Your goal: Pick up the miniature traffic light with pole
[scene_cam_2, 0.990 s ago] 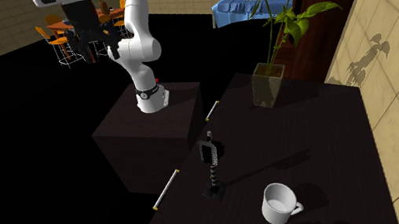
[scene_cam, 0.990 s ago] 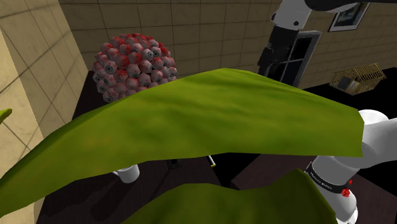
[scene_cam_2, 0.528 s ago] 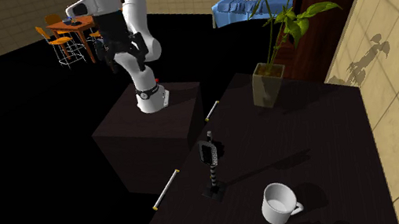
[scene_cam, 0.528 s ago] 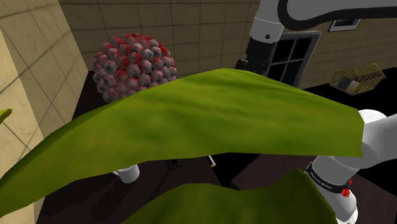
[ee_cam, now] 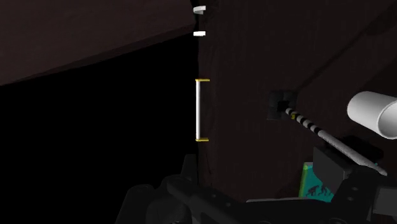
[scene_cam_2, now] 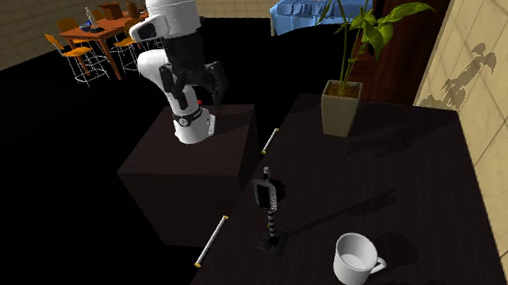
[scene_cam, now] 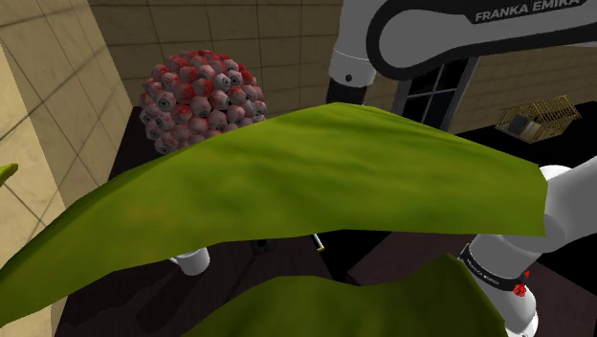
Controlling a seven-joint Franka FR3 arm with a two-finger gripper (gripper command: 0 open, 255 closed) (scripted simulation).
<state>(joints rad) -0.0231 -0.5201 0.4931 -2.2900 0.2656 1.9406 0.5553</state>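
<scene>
The miniature traffic light (scene_cam_2: 268, 205) stands upright on the dark table (scene_cam_2: 398, 178), near its edge facing the stand: a black head on a striped pole with a small black base. In the wrist view the traffic light (ee_cam: 313, 129) lies ahead of the hand, with its base farthest away. My black gripper (scene_cam_2: 195, 94) hangs open and empty above the stand (scene_cam_2: 189, 160), well short of the light and higher than it. In the shoulder view a big green leaf (scene_cam: 316, 182) hides most of the table.
A white mug (scene_cam_2: 358, 257) sits on the table close beyond the light; the mug (ee_cam: 375, 113) lies beside the pole. A potted plant (scene_cam_2: 341, 107) stands at the table's far end. White drawer handles (scene_cam_2: 213, 241) run along the table's edge. A red-and-grey studded ball (scene_cam: 203, 101) rests by the wall.
The arm has swung from over the black area toward the table. The gripper moved to the second exterior view's right and down, and now hangs over the stand.
</scene>
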